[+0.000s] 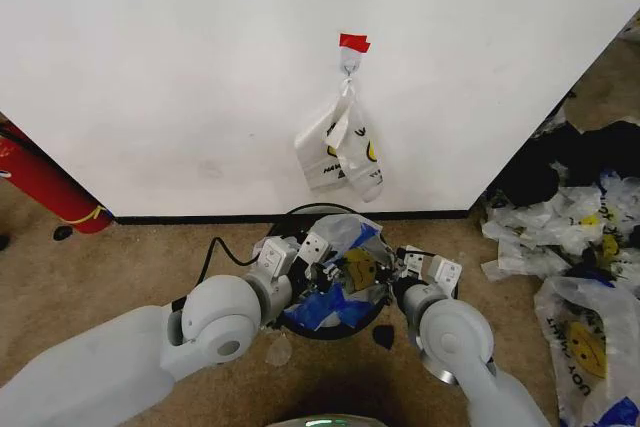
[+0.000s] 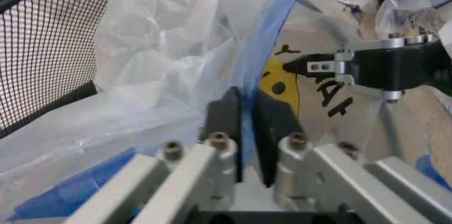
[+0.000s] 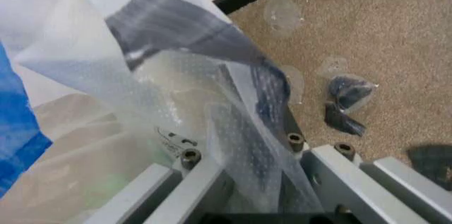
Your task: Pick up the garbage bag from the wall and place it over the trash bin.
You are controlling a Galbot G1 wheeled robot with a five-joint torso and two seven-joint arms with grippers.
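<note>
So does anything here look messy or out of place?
Yes. A heap of crumpled plastic bags litters the carpet right of the trash bin, and small plastic scraps lie loose beside it.

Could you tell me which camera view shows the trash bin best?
The head view: the trash bin sits whole below the wall, between both grippers, with the garbage bag over it. The left wrist view shows just its mesh side; the right wrist view, a dark sliver.
</note>
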